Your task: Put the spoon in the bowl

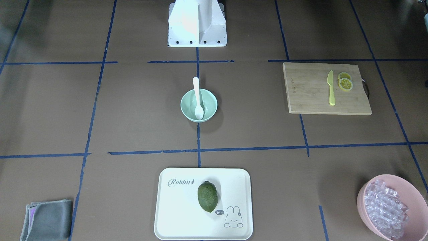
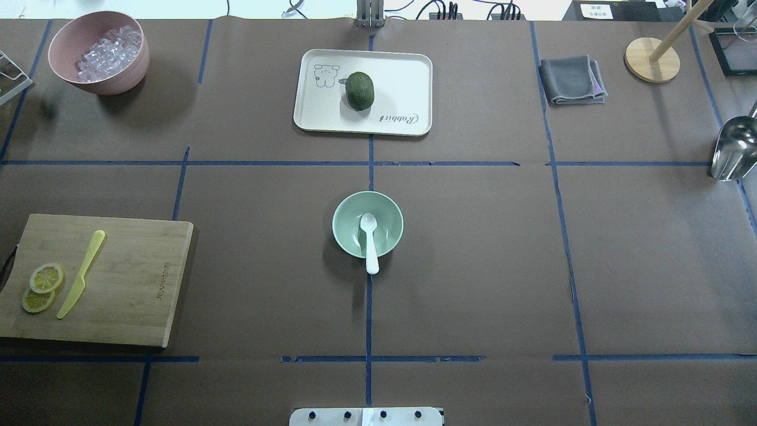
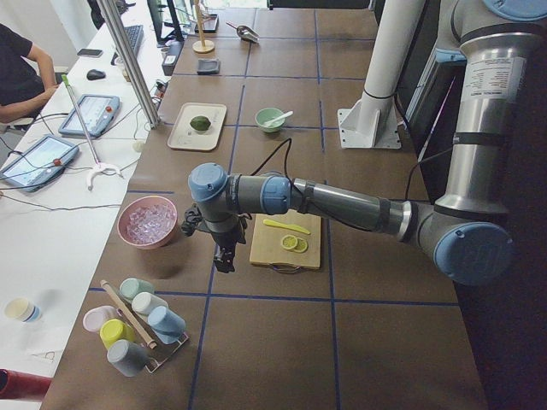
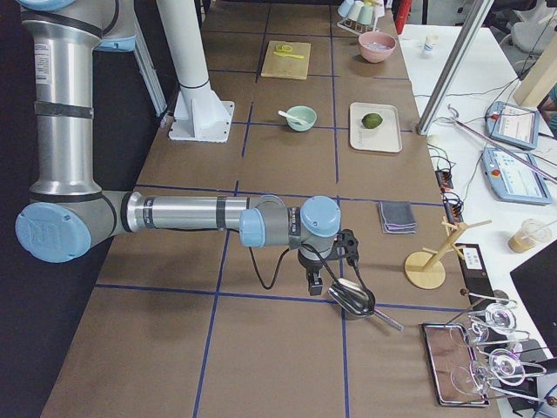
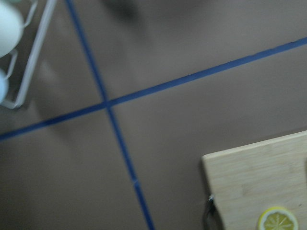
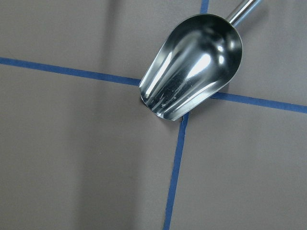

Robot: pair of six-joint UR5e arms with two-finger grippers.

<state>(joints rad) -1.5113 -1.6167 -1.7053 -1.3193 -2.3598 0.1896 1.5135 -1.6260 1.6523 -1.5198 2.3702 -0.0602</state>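
The white spoon (image 1: pixel 198 97) lies in the mint-green bowl (image 1: pixel 187 106) at the table's middle, scoop down inside, handle resting on the rim and sticking out toward the robot. Both also show in the overhead view, the spoon (image 2: pixel 369 241) and the bowl (image 2: pixel 348 228). My left gripper (image 3: pixel 224 260) hangs far off at the table's left end, beside the cutting board. My right gripper (image 4: pixel 315 286) hangs at the right end above a metal scoop. Both grippers show only in the side views, and both are open.
A wooden cutting board (image 2: pixel 136 284) holds a yellow-green knife (image 2: pixel 81 273) and lemon slices (image 2: pixel 46 278). A white tray (image 2: pixel 402 83) carries a green fruit (image 2: pixel 359 90). A pink bowl (image 2: pixel 71 71), a grey cloth (image 2: pixel 571 80) and a metal scoop (image 6: pixel 192 67) lie around.
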